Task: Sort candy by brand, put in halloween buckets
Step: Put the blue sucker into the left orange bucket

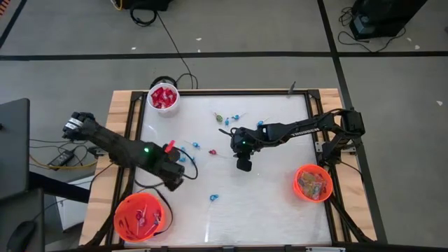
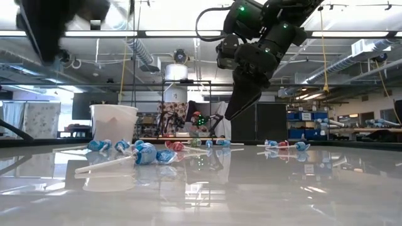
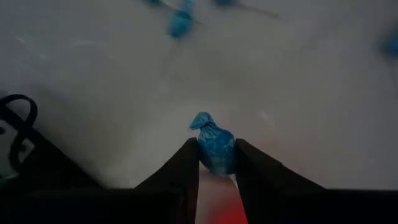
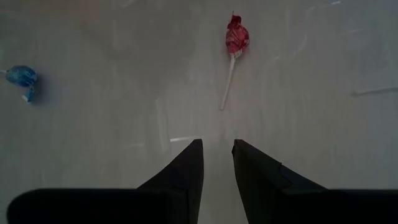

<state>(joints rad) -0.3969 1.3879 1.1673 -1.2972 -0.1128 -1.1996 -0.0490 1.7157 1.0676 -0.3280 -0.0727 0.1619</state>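
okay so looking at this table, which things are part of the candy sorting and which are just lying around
Job:
- blue lollipop, in the left gripper
- red lollipop, ahead of the right gripper
- loose lollipops
- orange buckets
- white bucket of red packets

Lying about:
- floor cables

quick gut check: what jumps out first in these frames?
The left gripper is shut on a blue-wrapped lollipop, near the table's left side. Two orange buckets sit at the near corners and a white pail of red candy at the far left. The right gripper hangs mid-table above a red lollipop.
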